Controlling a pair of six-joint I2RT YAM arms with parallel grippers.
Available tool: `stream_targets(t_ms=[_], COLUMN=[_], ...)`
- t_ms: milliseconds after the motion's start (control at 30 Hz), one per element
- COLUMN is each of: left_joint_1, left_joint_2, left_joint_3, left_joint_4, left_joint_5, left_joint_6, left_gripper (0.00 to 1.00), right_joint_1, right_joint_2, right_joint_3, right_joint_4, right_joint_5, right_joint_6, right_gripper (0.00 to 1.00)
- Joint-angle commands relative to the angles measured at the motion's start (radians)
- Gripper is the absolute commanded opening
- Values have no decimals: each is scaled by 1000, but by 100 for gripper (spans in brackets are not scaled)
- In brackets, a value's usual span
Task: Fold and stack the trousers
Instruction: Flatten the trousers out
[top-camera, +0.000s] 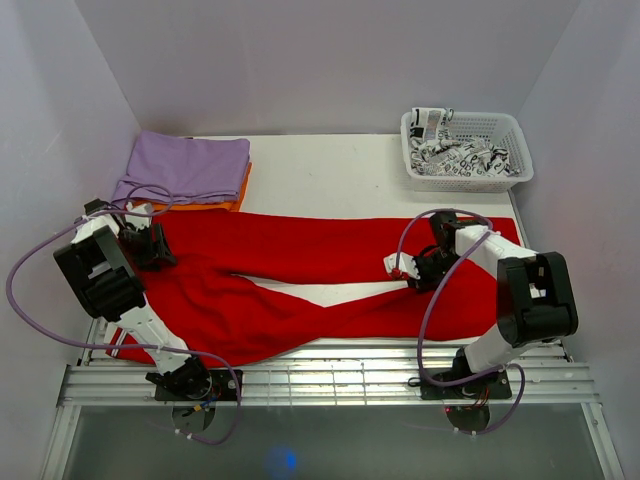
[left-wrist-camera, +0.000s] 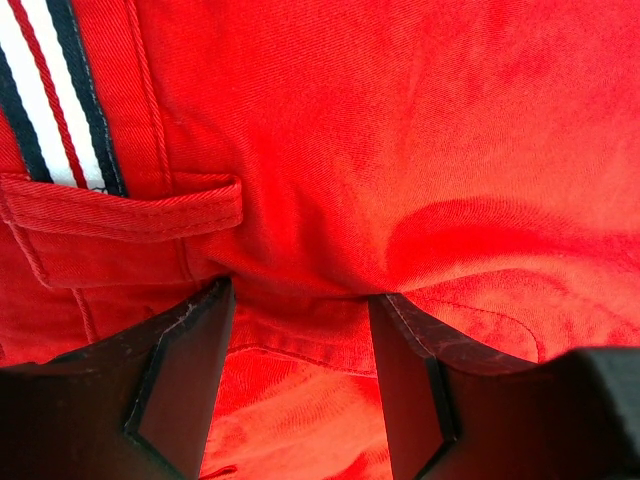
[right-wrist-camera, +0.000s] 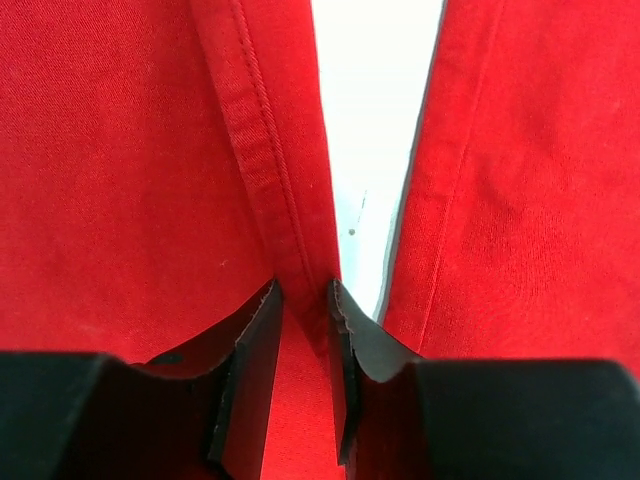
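The red trousers (top-camera: 300, 250) lie spread flat across the table, waist at the left and both legs running right. My left gripper (top-camera: 150, 247) is pressed down on the waist end. In the left wrist view it (left-wrist-camera: 300, 295) stands open, with red cloth (left-wrist-camera: 400, 150) bunched between its wide-set fingers, beside a belt loop (left-wrist-camera: 120, 205) and a striped waistband (left-wrist-camera: 50, 90). My right gripper (top-camera: 408, 270) sits at the inner edge of the near leg. In the right wrist view it (right-wrist-camera: 305, 290) is closed narrowly on that leg's seamed edge (right-wrist-camera: 270, 150), next to a strip of bare white table (right-wrist-camera: 370, 150).
A folded lilac cloth (top-camera: 185, 165) rests on an orange one (top-camera: 240, 190) at the back left. A white basket (top-camera: 470, 180) holding black-and-white patterned cloth (top-camera: 460, 155) stands at the back right. White walls enclose the table (top-camera: 330, 165) on three sides.
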Motion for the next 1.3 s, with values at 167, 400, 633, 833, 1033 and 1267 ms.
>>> stream_targets(t_ms=[167,400,633,833,1033,1267], left_joint_1=[12,12,12,12,12,16], left_joint_2=[25,40,43,42,43,40], left_joint_3=[-25,-27,-39,-45,-47,-47], left_joint_4=[32,38,49,50,53,53], left_joint_5=[-67,-67,-79,-85,-92,-113], left_joint_6=[17,11,17,23,24,35], left_gripper=[68,67,67,67,67,67], right_joint_1=[-31,-32,-43,-87,-107,-176], right_joint_2=[80,97,106,149,183,230], right_joint_3=[55,74,131,147,145,122], right_joint_4=[32,36,7,3,-4,29], right_joint_5=[37,59,54,99,125,192], right_joint_6=[-2,-6,-6,-45,-63,-115], right_gripper=[37,43,46,46,41,34])
